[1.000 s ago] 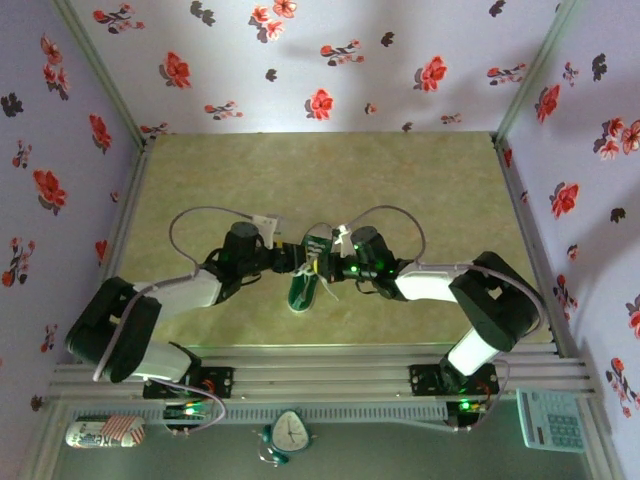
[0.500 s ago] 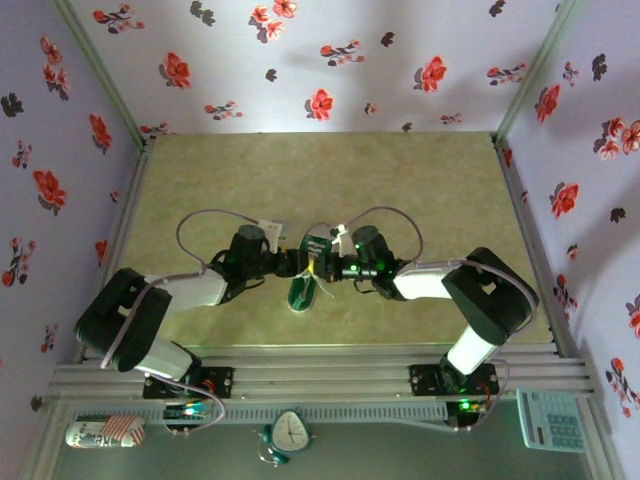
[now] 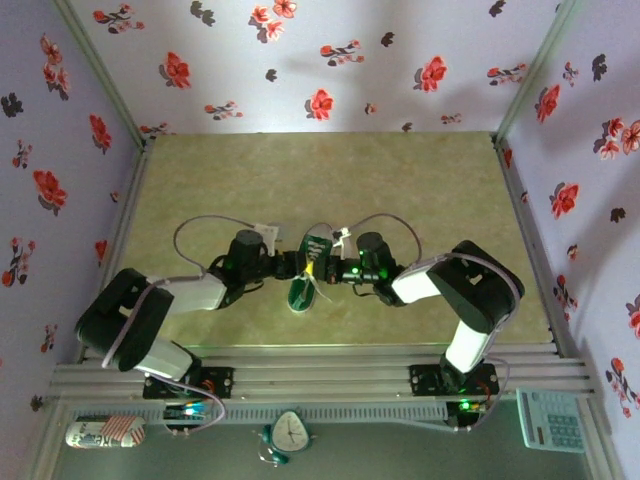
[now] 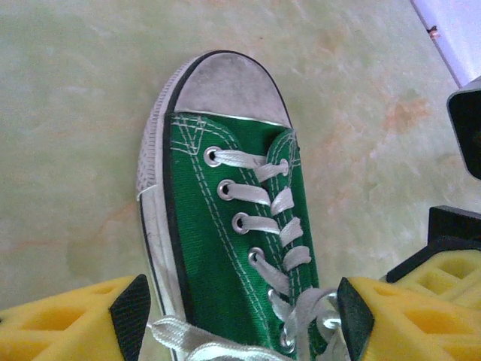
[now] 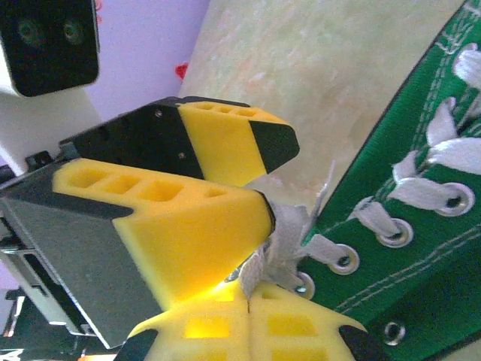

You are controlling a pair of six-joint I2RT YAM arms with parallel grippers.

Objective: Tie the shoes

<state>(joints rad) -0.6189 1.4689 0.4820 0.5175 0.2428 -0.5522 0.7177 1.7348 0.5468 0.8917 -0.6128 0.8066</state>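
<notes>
Mid-worktop, between my hands, sits the shoe. My right hand is clamped on a lace; my left hand gapes empty astride the shoe. Next, I reckon, it must catch the other lace.

The sneaker is one small shoe of dark green canvas. It stands upright on its sole near the middle of the tabletop, a little toward the near edge, with its long axis running from far to near and slightly slanted. The toe cap is white rubber, a bit grey and scuffed, and a white sole rim with a thin black line goes around the shoe. The white laces pass in flat rows through metal eyelets. They are not tied. One loose end lies across the upper part, and another strand is pinched in the right claw.
</notes>
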